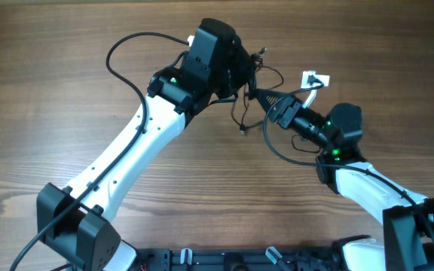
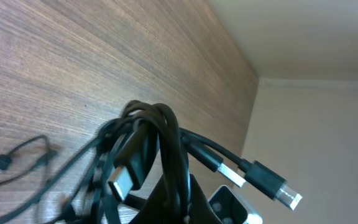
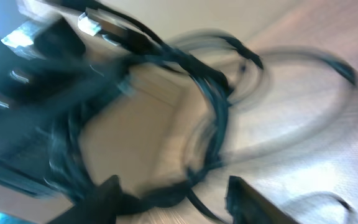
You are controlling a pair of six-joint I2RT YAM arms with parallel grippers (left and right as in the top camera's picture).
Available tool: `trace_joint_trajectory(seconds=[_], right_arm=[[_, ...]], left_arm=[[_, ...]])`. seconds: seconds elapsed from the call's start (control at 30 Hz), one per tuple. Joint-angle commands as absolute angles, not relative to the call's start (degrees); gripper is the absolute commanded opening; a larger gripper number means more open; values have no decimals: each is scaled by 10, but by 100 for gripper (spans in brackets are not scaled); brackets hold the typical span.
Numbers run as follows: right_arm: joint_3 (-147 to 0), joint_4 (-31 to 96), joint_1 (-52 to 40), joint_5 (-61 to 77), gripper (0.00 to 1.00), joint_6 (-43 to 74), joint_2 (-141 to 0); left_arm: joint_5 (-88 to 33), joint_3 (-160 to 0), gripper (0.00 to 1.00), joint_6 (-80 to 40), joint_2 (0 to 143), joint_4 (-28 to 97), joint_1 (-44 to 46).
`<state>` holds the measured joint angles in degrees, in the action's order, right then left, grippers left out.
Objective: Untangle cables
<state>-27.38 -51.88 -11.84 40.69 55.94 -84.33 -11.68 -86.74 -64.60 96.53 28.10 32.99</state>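
A wood-grain table point(image 1: 66, 90) is shown. A small white connector point(image 1: 315, 79) and a loose black cable loop point(image 2: 3, 163) are laid on it.

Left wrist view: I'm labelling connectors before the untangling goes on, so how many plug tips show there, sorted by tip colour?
Silver-tipped plugs on the bunched cables: 3
Black plug lying on the table: 1
Total: 4
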Motion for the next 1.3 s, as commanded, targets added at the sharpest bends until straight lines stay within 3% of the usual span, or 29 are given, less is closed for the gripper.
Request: trace_joint_trajectory(seconds=[0.0, 0.2, 0.3, 0.4, 0.53, 0.63, 0.77, 0.87, 0.9, 0.97, 1.27], right_arm=[[-271, -517, -125, 463, 98, 469, -849], [-271, -514, -103, 460, 100, 460, -849], [-266, -449, -114, 477, 100, 378, -849], [-258, -438, -148, 439, 100, 321, -849], [-258, -474, -225, 173, 100, 240, -849], [-258, -507, -249, 31, 91, 293, -849], [-258, -535, -249, 31, 90, 307, -849], [-258, -499, -249, 185, 87, 317, -849], [-258, -454, -249, 237, 100, 314, -849], [-258, -419, -249, 275, 100, 273, -849], [-258, -500, -249, 62, 100, 260, -827]], left_arm=[[-108, -872, 4, -682, 966, 263, 333], [-98, -872, 4, -747, 966, 265, 323], [-62, -872, 4, -934, 966, 270, 317], [-44, -872, 4, -1009, 966, 276, 317], [-44, -872, 4, -1012, 966, 288, 318], [-44, -872, 4, -1012, 966, 306, 323], [-44, -872, 4, -1011, 966, 314, 324], [-5, -872, 4, -1010, 966, 304, 321], [-5, -872, 4, -1010, 966, 291, 315], [-5, -872, 4, -1010, 966, 289, 308], [-6, -872, 4, -1010, 966, 307, 309]])
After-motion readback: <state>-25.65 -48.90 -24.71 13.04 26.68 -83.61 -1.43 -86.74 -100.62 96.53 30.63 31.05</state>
